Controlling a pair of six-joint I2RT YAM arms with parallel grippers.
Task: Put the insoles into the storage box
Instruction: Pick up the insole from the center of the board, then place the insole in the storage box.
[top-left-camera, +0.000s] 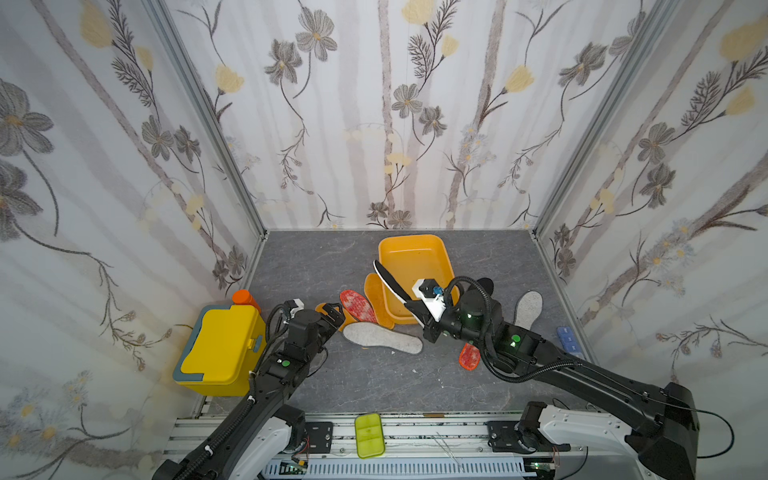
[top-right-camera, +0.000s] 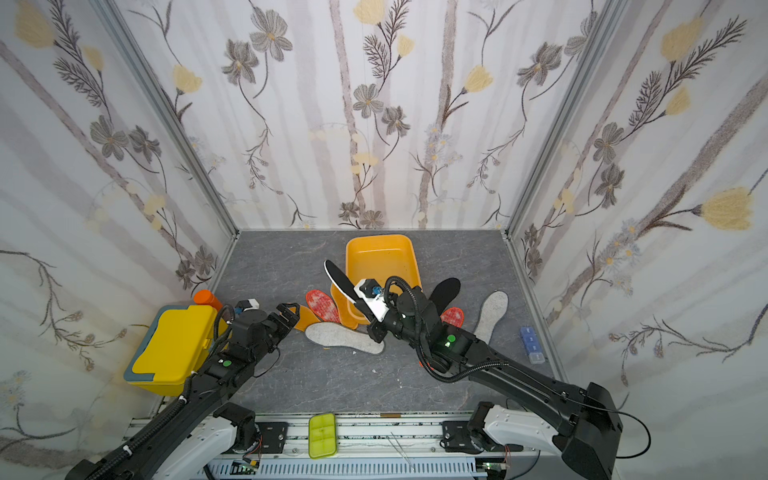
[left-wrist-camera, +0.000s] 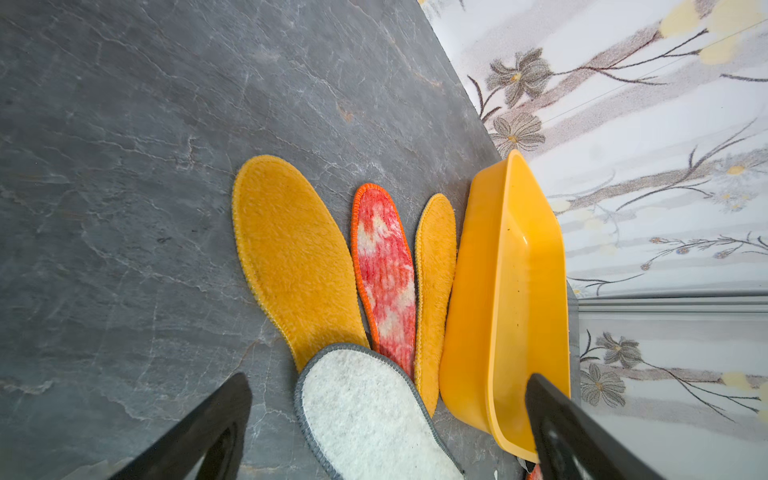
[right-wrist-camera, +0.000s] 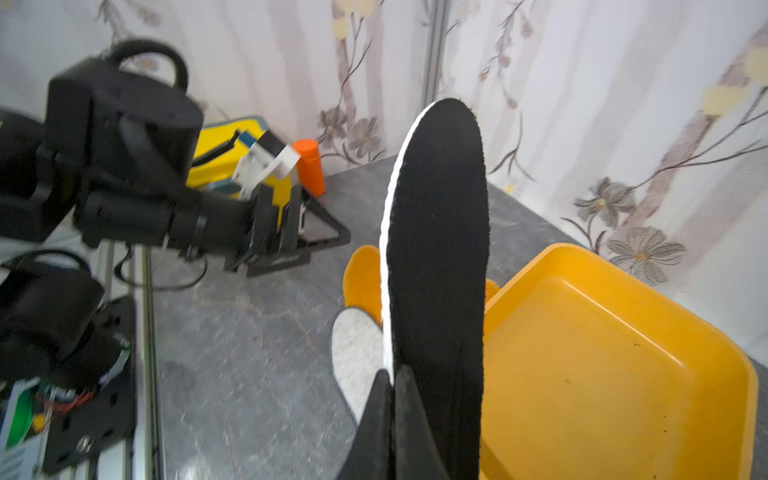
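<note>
In both top views, grey stone-look table (top-left-camera: 374, 386), floral walls (top-left-camera: 374, 104); right gripper (top-left-camera: 412, 307) clamps black insole (top-left-camera: 388, 279) tilted across box (top-left-camera: 409, 240) edge. Left wrist: left gripper (left-wrist-camera: 386, 395) spread wide, framing felt insole (left-wrist-camera: 365, 415). Right wrist: black insole upright beside box.

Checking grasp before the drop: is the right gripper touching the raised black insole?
Touching. The right wrist view shows the right gripper pinched shut on one end of the black insole.

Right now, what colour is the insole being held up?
Black insole with a white edge; right wrist view shows it best.
</note>
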